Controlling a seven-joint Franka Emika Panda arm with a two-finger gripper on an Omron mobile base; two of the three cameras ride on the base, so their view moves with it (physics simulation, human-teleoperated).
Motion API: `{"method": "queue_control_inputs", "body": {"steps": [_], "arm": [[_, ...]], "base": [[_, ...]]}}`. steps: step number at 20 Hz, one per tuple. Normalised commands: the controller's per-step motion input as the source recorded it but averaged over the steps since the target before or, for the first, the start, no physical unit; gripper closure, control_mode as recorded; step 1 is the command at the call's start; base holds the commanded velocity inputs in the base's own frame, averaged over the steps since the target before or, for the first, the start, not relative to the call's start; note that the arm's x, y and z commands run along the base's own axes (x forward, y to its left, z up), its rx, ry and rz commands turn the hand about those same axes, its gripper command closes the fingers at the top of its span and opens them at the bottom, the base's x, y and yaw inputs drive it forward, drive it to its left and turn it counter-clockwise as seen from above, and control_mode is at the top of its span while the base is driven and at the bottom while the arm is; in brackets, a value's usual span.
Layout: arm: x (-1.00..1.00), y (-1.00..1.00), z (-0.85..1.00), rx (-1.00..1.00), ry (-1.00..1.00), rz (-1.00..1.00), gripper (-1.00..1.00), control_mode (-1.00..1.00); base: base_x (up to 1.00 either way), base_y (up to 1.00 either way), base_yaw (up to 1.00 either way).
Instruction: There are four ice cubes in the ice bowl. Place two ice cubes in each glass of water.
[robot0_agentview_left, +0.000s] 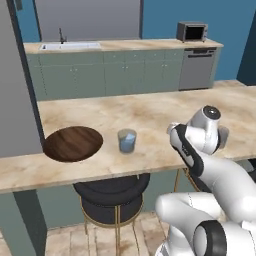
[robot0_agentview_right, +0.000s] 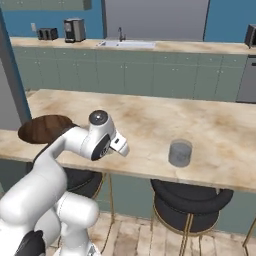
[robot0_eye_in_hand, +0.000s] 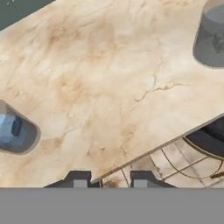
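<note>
The dark wooden ice bowl (robot0_agentview_left: 73, 143) (robot0_agentview_right: 45, 128) lies at the counter's left end, its inside showing bare grain. One glass of water (robot0_agentview_left: 127, 140) (robot0_eye_in_hand: 15, 133) stands right of the bowl with a pale blue ice cube (robot0_eye_in_hand: 8, 129) in it. The other glass (robot0_agentview_right: 180, 153) (robot0_eye_in_hand: 212, 37) (robot0_agentview_left: 223, 136) stands further right, half hidden by my arm in the left base view, with a dim block in its water. My gripper (robot0_eye_in_hand: 110, 181) hovers over the counter's front edge between the two glasses, its fingertips (robot0_eye_in_hand: 80, 181) apart with nothing between them.
The marble counter (robot0_agentview_left: 150, 115) runs wide behind the glasses. Two black stools (robot0_agentview_left: 112, 195) (robot0_agentview_right: 192, 202) stand below its front edge. A back counter with a sink (robot0_agentview_left: 70, 46) and a microwave (robot0_agentview_left: 192, 31) lines the far wall. A grey column (robot0_agentview_left: 15, 100) rises at left.
</note>
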Motion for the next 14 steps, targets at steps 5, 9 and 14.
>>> {"method": "queue_control_inputs", "body": {"steps": [5,9,14], "arm": [[0.00,0.00,0.00,0.00,0.00,0.00,1.00,1.00],[0.00,0.00,0.00,0.00,0.00,0.00,1.00,1.00],[0.00,0.00,0.00,0.00,0.00,0.00,1.00,1.00]], "base": [[0.43,-0.29,0.00],[0.49,0.00,0.00],[0.44,-0.03,0.00]]}}
